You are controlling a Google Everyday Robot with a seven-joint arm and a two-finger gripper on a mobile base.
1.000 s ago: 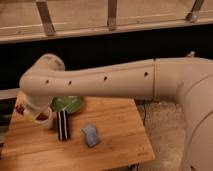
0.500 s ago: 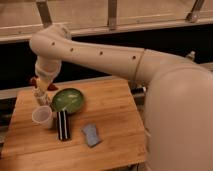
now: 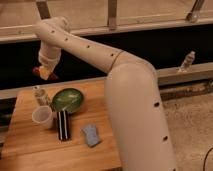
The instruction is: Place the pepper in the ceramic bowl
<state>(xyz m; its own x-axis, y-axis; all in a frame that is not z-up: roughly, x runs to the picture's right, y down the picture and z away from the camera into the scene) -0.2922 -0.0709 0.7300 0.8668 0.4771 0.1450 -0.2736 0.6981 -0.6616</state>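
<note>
My gripper [image 3: 45, 74] hangs from the raised arm above the table's back left edge, up and to the left of the ceramic bowl. It is shut on the pepper [image 3: 37, 70]. The ceramic bowl [image 3: 67, 99] is green, wide and shallow. It sits on the wooden table [image 3: 30, 147] at the back left and nothing shows in it.
A pale plastic cup [image 3: 42, 116] stands left of a black striped block [image 3: 62, 125], both in front of the bowl. A small clear bottle [image 3: 39, 94] stands left of the bowl. A blue-grey cloth-like piece [image 3: 91, 135] lies mid-table. Another bottle [image 3: 187, 61] stands on the ledge at the right.
The arm has swung back and away from the table. The gripper has moved level from near the cup toward the back edge, with the pepper still in it.
</note>
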